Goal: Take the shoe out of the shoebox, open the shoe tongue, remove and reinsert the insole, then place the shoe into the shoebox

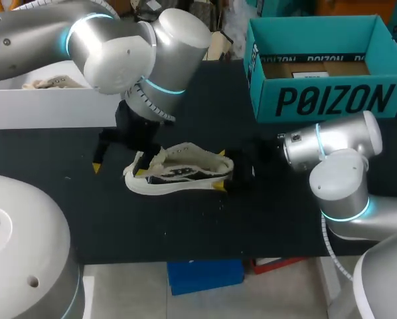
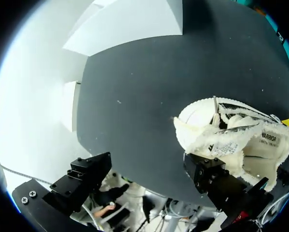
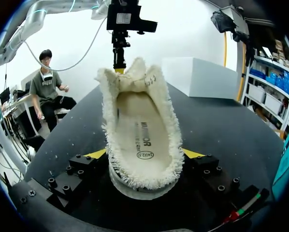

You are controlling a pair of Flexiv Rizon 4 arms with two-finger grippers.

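Observation:
A cream, fuzzy-edged shoe [image 1: 178, 174] stands on its sole on the black table [image 1: 185, 219], toe toward my left arm. My right gripper [image 1: 220, 170] is shut on the heel; in the right wrist view its yellow-tipped fingers [image 3: 97, 153] press both sides of the shoe [image 3: 139, 121], and the insole [image 3: 142, 133] lies inside. My left gripper [image 1: 118, 169] stands open at the toe end. In the left wrist view its fingers [image 2: 81, 179] are spread wide, and the shoe [image 2: 222, 135] lies just outside one of them. The teal shoebox [image 1: 318, 100] stands open at the back right.
A white box [image 1: 46, 109] sits at the table's back left, close behind my left arm. Bare black table lies in front of the shoe up to the near edge. My right arm's elbow [image 1: 338, 173] stands just in front of the shoebox.

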